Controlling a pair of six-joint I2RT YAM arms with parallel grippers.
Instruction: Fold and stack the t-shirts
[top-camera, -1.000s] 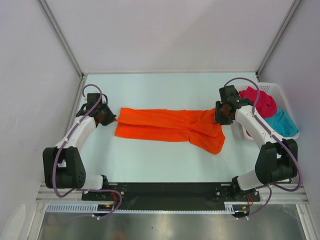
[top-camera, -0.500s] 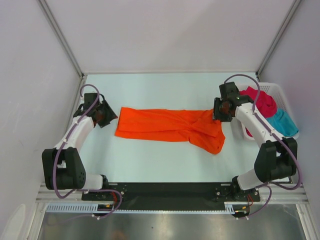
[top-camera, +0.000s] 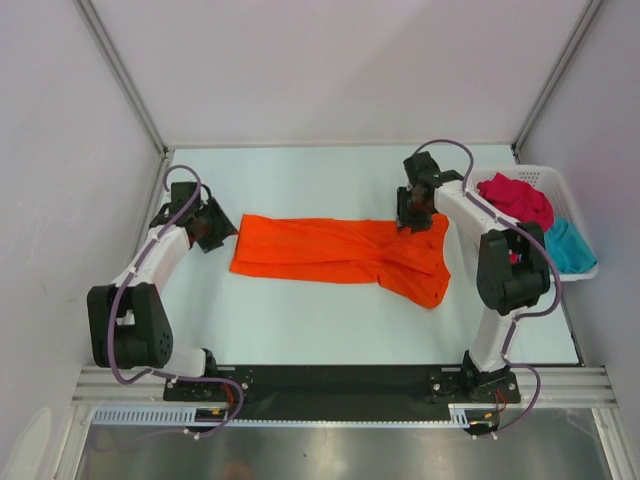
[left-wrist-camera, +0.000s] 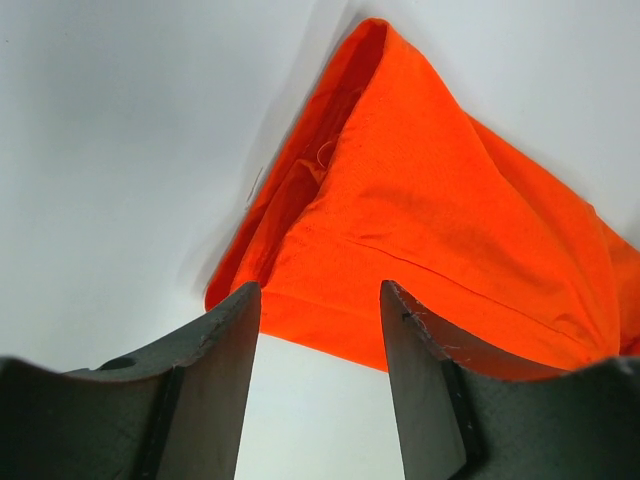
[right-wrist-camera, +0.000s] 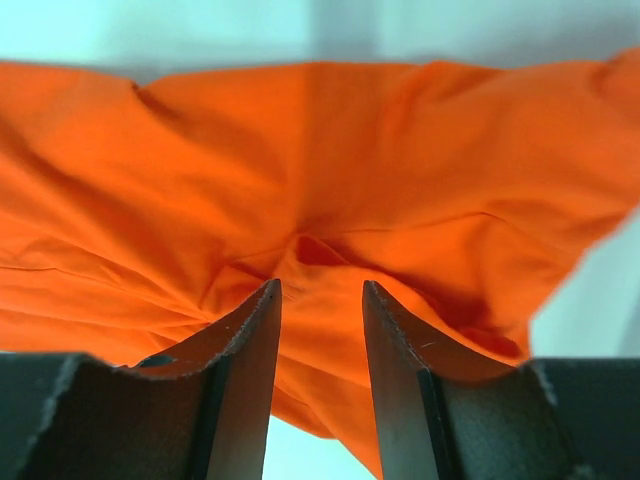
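The orange t-shirt (top-camera: 340, 250) is lying on the table (top-camera: 300, 330) in a long strip, with one sleeve sticking out at the near right. The left gripper (left-wrist-camera: 320, 300) is sitting just beside the shirt's left end, jaws apart, holding nothing. The right gripper (right-wrist-camera: 320, 290) is hanging over the bunched right end, jaws apart and empty too. The red t-shirt (top-camera: 515, 198) and teal t-shirt (top-camera: 570, 245) are waiting in the white basket (top-camera: 548, 176). The cloth is looking soft, light and floppy, so it will probably sag. Pinching a folded edge at each end looks best.
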